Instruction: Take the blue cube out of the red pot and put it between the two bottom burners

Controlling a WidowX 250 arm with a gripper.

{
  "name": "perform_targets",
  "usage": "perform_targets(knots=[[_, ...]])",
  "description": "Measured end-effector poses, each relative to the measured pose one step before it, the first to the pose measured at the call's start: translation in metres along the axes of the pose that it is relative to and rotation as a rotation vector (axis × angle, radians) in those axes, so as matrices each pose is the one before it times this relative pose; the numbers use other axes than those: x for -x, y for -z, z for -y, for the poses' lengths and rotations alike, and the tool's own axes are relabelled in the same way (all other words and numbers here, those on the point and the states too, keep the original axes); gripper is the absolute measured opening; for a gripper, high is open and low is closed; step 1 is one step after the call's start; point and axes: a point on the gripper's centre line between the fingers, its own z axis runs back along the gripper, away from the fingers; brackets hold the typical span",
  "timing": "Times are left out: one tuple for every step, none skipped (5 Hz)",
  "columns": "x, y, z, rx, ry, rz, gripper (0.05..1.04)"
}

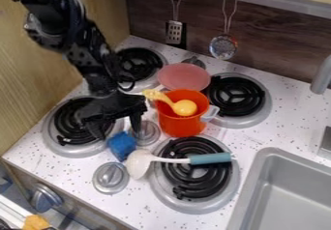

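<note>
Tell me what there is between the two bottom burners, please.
The camera view shows the blue cube there, at the gripper, with the ladle's white head, a silver knob behind and another in front.

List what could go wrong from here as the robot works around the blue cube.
The gripper, close above the blue cube, might nudge it into the white ladle. If it moves towards the red pot, it could catch the yellow spoon jutting over the rim.

Bright, diffuse light, soft shadows
</note>
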Motion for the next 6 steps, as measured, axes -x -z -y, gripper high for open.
perform_targets(knots=[[0.00137, -0.00873, 0.00411, -0.0134, 0.0013, -0.0098, 1.003], [-0.00687, -0.02234, 0.00958, -0.0226, 0.0036, 0.0256, 1.001], [-0.00682, -0.02594, 0.01489, 0.0152, 0.0299, -0.0002, 1.001], [-0.0017, -0.00794, 0.01802, 0.0625, 0.0722, -0.0197, 1.001], [0.00239, -0.0067, 0.02487, 0.0145, 0.075, 0.0019, 1.001], [-0.01221, 0.00037, -0.00063, 0.0061, 0.1347, 0.0042, 1.001]])
